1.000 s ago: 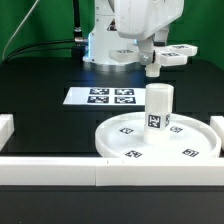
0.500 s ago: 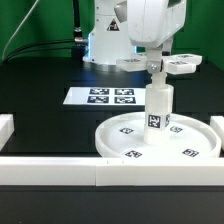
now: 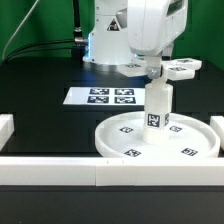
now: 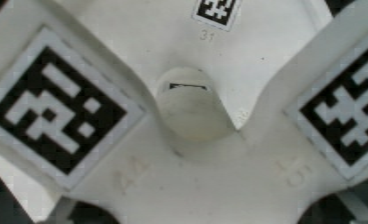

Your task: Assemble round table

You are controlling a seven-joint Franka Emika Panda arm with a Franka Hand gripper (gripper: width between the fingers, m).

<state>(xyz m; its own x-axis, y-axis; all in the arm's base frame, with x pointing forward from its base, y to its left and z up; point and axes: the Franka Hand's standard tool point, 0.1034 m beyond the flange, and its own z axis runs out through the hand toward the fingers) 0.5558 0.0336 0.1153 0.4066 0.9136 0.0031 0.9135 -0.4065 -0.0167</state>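
Observation:
The round disc (image 3: 112, 146) lies on the table at the exterior view's right, with the short cylinder leg (image 3: 158, 112) standing upright on its centre. My gripper (image 3: 153, 68) is shut on the cross-shaped piece (image 3: 181, 67) and holds it right over the leg's top, touching it or just above it. In the wrist view the cross-shaped piece (image 4: 181, 165) fills the frame, with two large tags on its arms. My fingertips are hidden there.
The marker board (image 3: 110, 97) lies flat behind the disc. A long white border bar (image 3: 50, 170) runs along the front edge. Another bar end (image 3: 5, 128) stands at the exterior view's left. The robot base is at the back.
My gripper has carried the cross-shaped piece down and slightly toward the exterior view's right, from above and behind the leg to right over its top.

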